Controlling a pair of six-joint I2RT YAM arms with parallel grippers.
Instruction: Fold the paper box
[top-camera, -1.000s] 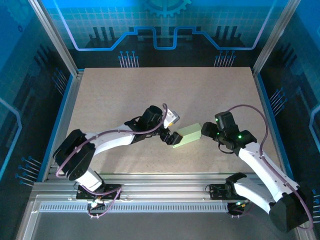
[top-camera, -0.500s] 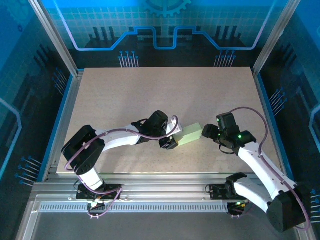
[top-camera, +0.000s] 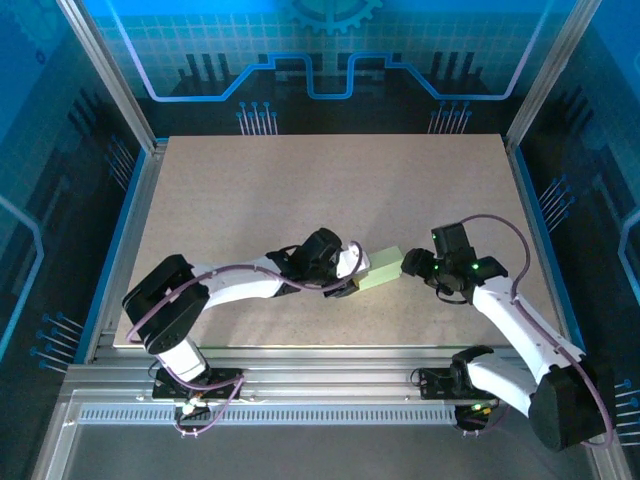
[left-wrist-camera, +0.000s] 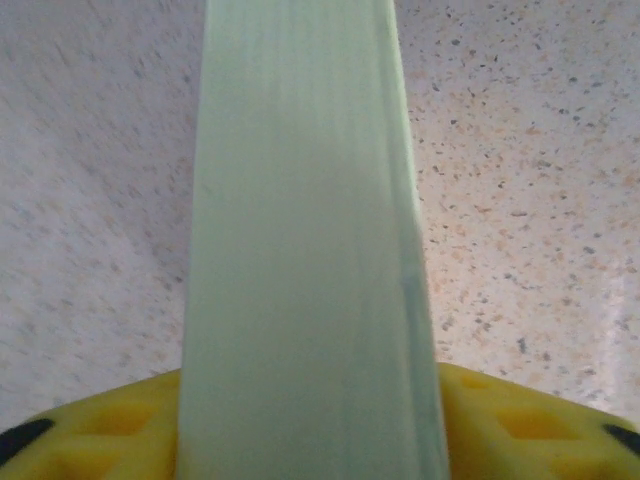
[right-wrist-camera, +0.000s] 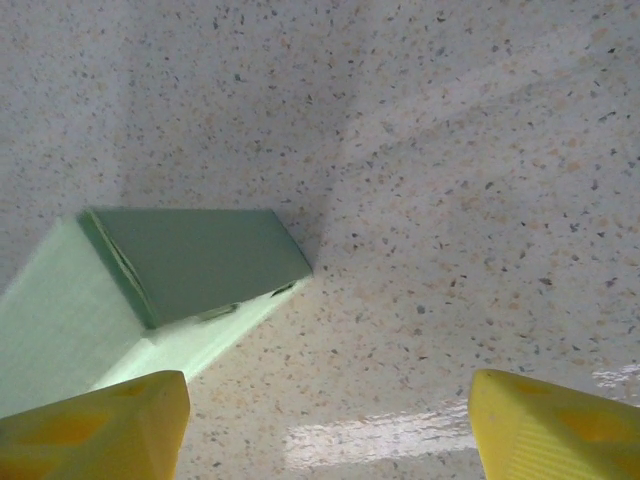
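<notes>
Slim paper box (top-camera: 380, 269) lies on table (top-camera: 300, 180), near-centre, long axis left-right (right end slightly farther). Its left end is clamped in left gripper (top-camera: 350, 280). At right end waits right gripper (top-camera: 410, 262), jaws apart; box end sits off-centre by one finger (right-wrist-camera: 95, 420), not between both.

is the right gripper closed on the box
No, the right gripper is wide open, with the paper box lying ahead near one finger.
</notes>
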